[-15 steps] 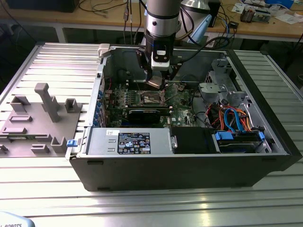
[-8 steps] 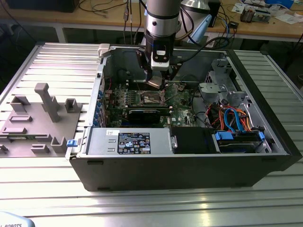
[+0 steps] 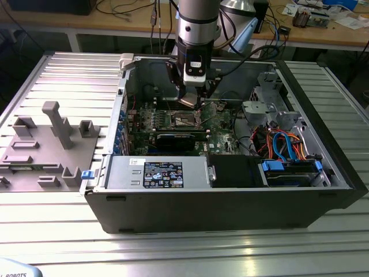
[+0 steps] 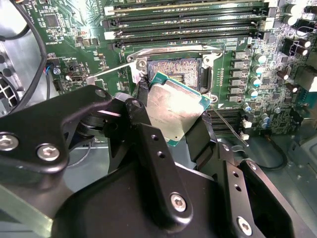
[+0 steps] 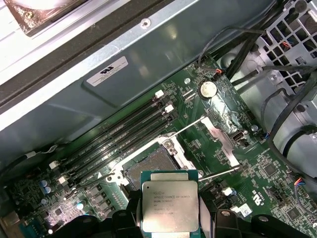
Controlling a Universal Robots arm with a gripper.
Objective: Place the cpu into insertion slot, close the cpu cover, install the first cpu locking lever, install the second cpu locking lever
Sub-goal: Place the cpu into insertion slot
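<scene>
Exterior view: single arm reaches down into an open computer case (image 3: pixel 230 202), gripper (image 3: pixel 193 103) low over the motherboard (image 3: pixel 222 138), directly above the insertion slot (image 3: pixel 185 120). Second wrist view: gripper (image 4: pixel 171 119) has its two dark fingers (image 4: pixel 141 96) pinched on opposite edges of the cpu (image 4: pixel 176 106), silver-grey top facing the camera, green rim showing along the free edges. First wrist view: same hold on the cpu (image 5: pixel 170 206), chip flat between the fingers (image 5: pixel 130 218). Chip is not seated. Insertion slot (image 5: pixel 148 166) sits bare, dark centre exposed inside its silvery rim, on the side of the chip nearest the long memory slots (image 5: pixel 119 134); in the second wrist view the chip's leading corner overlaps the edge of the insertion slot (image 4: pixel 176 69), with most of the socket uncovered. Chip's edges look skewed against the socket's edges in both wrist views, though that may be the camera angle; cannot tell how high it hangs above the contacts. Silvery plate beside the socket is probably the cpu cover (image 5: pixel 220 139), swung open and clear of the slot. Two thin locking levers (image 5: pixel 185 126) stand raised, one on each side of that plate, neither latched. Work as it stands: chip carried, socket open, cover and levers undone.
</scene>
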